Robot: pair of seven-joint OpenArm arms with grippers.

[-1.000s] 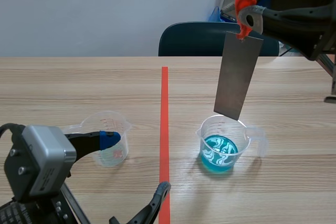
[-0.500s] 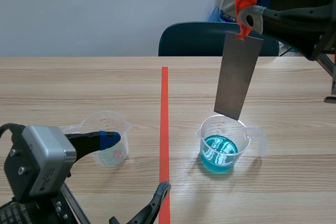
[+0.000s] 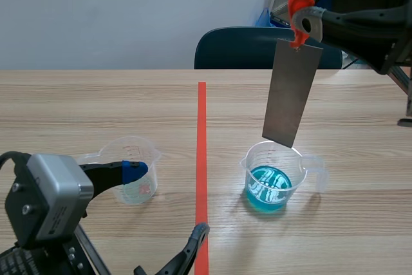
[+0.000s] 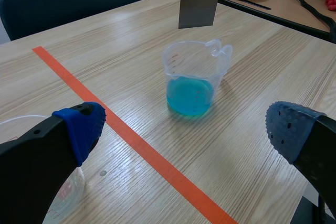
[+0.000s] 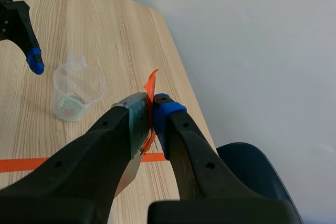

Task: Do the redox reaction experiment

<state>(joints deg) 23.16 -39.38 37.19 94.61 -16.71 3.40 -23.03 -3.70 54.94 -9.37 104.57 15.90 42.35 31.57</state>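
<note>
My right gripper (image 5: 151, 114) pinches the metal plate (image 3: 291, 91) above the beaker of blue solution (image 3: 270, 175). Next, I judge, comes a straight dip. My left gripper (image 4: 185, 128) gapes empty.

right claw (image 5: 151, 109) clamped on metal plate (image 5: 131, 167); clear beaker (image 5: 77, 92) ahead on table (image 5: 107, 32)

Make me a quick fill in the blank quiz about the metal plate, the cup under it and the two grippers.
1. The right gripper holds the metal plate over a cup of ____ liquid.
2. The plate's lower edge hangs ____ the cup, not inside it.
3. The left gripper is ____, with nothing between its fingers.

Missing words: blue; above; open.
</note>
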